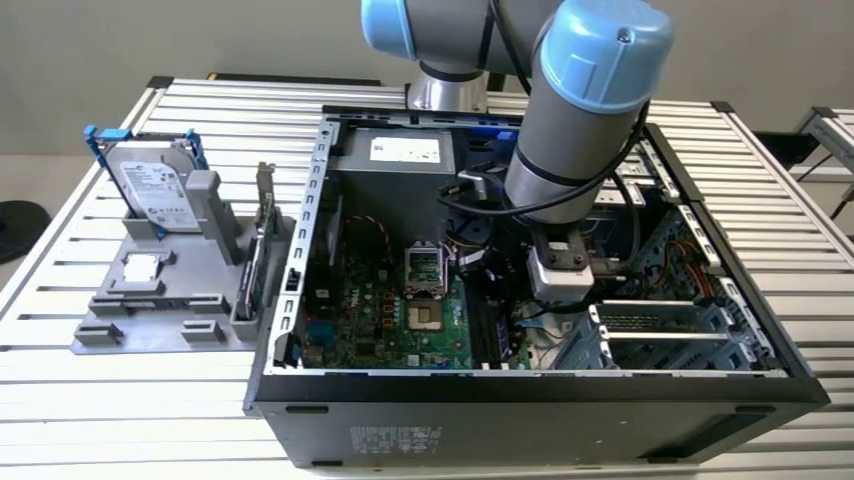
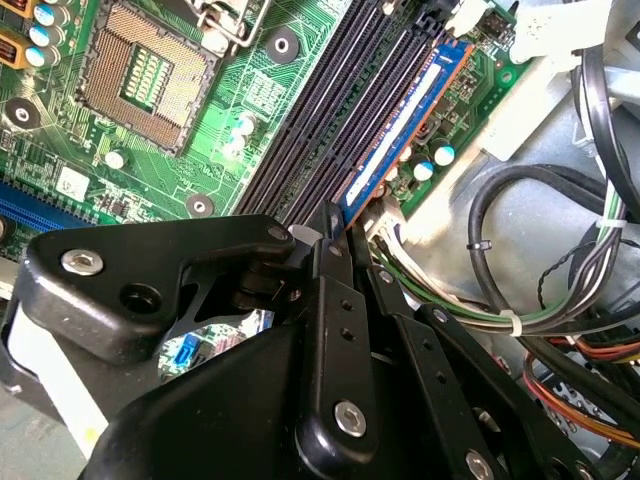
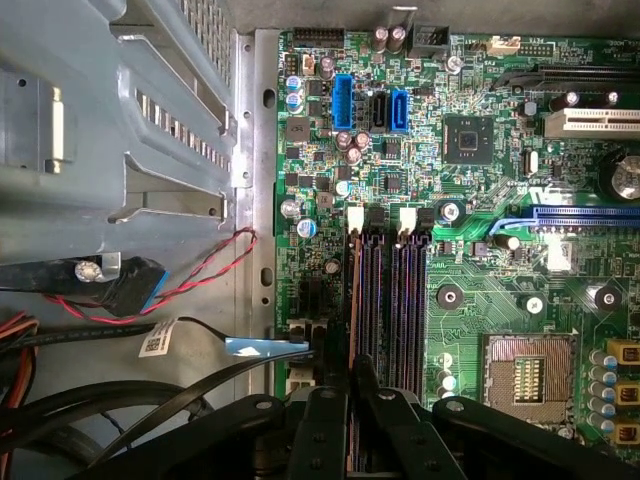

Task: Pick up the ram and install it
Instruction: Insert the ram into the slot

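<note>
A ribbed, silver slatted metal table [image 1: 120, 390] carries an open black steel computer case [image 1: 534, 405] and a grey plastic parts stand [image 1: 160, 300]. Inside, the black jointed pincer [image 2: 345, 235] is clamped on the thin blue-green ram stick [image 2: 400, 130], which stands edge-on in the outermost dark slot of the glossy green motherboard [image 3: 400, 140].
</note>
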